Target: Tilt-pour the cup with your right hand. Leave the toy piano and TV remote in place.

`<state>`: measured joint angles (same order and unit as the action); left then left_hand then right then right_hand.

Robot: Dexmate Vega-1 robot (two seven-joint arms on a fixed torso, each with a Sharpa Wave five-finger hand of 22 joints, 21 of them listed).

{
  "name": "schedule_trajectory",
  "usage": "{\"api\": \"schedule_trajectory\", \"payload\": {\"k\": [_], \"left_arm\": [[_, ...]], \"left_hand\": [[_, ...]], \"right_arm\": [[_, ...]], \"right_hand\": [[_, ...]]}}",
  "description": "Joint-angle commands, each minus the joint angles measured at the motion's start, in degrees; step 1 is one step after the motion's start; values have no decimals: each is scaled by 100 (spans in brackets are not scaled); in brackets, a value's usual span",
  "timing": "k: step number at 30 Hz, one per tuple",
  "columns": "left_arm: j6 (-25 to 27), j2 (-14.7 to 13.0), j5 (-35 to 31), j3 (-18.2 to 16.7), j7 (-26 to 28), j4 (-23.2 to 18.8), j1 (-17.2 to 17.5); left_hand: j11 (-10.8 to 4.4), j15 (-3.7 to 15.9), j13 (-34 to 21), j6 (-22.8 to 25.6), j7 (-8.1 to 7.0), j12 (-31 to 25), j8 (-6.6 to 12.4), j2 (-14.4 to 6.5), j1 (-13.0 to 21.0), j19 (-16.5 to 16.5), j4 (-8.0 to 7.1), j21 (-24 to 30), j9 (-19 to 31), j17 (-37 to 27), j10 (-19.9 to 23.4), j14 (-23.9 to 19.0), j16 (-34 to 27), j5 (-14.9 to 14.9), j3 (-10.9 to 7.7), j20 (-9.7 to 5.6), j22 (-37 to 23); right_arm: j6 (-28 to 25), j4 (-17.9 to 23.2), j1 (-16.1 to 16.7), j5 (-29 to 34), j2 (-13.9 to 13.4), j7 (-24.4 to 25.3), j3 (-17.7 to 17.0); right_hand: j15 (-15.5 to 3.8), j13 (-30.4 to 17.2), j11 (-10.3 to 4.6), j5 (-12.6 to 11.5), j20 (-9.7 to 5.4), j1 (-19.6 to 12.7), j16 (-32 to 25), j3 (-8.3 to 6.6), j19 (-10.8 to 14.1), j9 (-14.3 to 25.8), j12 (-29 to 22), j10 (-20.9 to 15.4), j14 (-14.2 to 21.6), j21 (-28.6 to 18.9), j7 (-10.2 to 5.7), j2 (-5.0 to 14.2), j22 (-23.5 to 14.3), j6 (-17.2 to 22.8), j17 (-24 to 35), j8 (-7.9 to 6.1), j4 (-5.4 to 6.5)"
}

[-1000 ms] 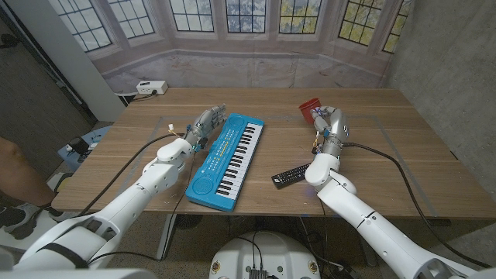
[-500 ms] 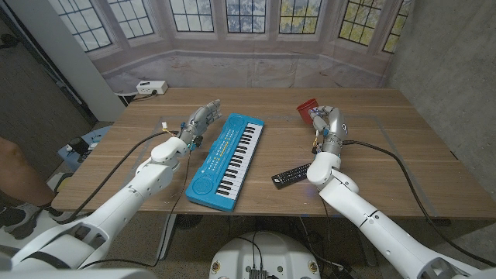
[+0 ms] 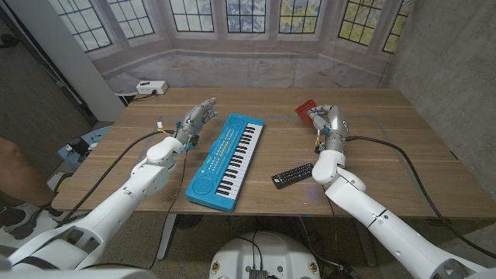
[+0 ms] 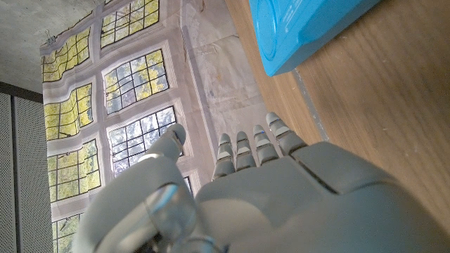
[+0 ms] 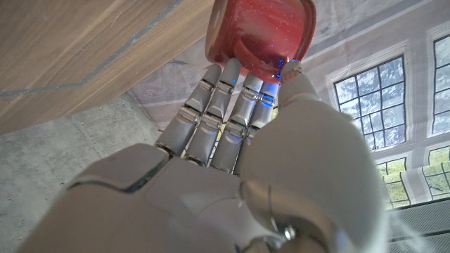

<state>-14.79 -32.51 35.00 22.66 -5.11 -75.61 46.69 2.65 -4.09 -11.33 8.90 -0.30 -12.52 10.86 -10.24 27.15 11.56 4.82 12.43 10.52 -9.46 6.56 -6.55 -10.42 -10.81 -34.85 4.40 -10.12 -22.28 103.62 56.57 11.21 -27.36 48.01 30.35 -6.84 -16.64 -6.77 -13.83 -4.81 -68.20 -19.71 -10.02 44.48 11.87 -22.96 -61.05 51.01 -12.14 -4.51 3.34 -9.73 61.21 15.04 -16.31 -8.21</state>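
Right hand [image 3: 326, 122] grips red cup [image 3: 307, 108], lifted and tilting; rotate wrist slowly, grip firm, clear of TV remote [image 3: 292, 176].

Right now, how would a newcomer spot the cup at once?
Start at the blue toy piano mid-table and look toward the far right side. There the right hand holds the cup, tipped. It is the only red thing here.
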Motion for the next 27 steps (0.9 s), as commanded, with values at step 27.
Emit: {"api": "schedule_trajectory", "payload": {"k": [27], "left_arm": [[37, 12, 56, 12, -74, 72, -26]], "left_hand": [[40, 3, -10, 53, 11, -6, 2, -11, 54, 64, -7, -17, 24, -23, 67, -49, 7, -25, -18, 12, -2]], "right_arm": [[-1159, 1408, 89, -666, -1398, -1902, -400]], "right_hand": [[-591, -30, -13, 67, -397, -3, 32, 37, 50, 35, -5, -52, 61, 6, -2, 77, -32, 71, 31, -3, 0]]}}
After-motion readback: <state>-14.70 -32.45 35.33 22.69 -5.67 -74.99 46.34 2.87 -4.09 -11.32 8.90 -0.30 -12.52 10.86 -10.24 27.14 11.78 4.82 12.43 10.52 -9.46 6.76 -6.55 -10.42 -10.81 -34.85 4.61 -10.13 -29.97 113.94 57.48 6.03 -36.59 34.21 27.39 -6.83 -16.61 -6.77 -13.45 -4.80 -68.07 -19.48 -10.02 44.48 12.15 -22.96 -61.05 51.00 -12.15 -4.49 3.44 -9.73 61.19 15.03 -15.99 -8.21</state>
